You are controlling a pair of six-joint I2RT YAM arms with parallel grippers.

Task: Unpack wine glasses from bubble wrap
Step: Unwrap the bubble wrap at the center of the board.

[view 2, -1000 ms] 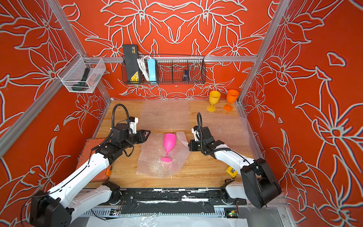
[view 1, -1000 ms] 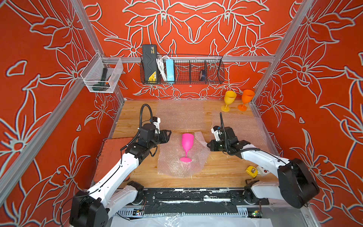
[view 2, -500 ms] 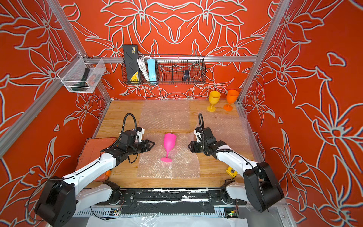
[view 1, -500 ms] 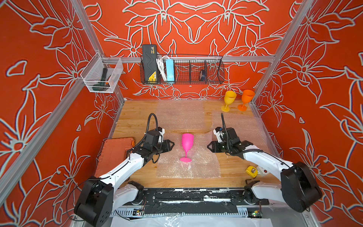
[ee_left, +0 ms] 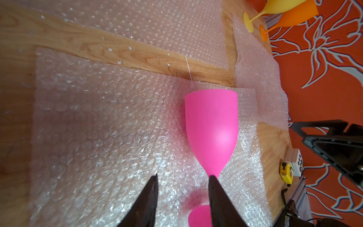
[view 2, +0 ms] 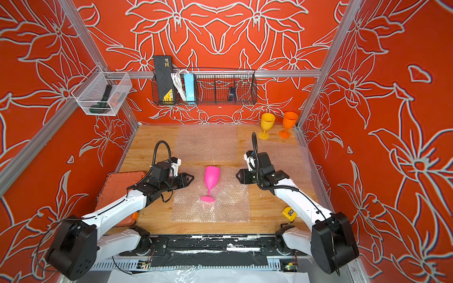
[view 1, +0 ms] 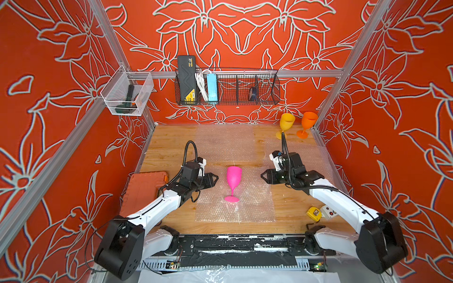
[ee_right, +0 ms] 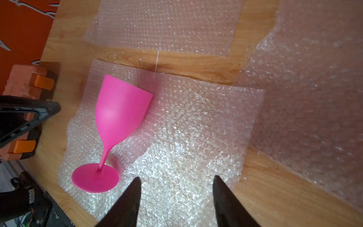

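- Checking both top views, found the magenta goblet (view 1: pixel 234 176) on its side at frame centre, lying on the near sheet of bubble wrap (view 1: pixel 255 208), bowl and stem fully bare.
- Noted that sheet spread flat on the wooden table (view 1: pixel 171 144), no fold touching the goblet; judged it serving only as a mat, hence unwrapping of this goblet done.
- Logged the left gripper (view 1: pixel 215 178) just left of the bowl, low, tips aimed at it; jaws parted, nothing between them, no visible contact with the goblet.
- Logged the right gripper (view 1: pixel 262 176) just right of the bowl in a mirrored pose; jaws spread, likewise empty, near the sheet's right edge.
- Judged the flanking, empty pose deliberate: clear of the goblet to avoid rolling it, yet close enough for a grab at stem or bowl.
- Recorded the yellow goblet (view 1: pixel 286 122) and orange goblet (view 1: pixel 308 121) upright, side by side, upper right of frame, on bare wood by the back wall; judged them parked there to keep the working centre free.
- Recorded a second sheet (view 1: pixel 225 144) flat at upper centre and a third sheet (view 1: pixel 311 156) flat at right, partly under the right arm; judged both laid flat to stay put.
- Could not tell fingertip height above the wrap from the wrist views.
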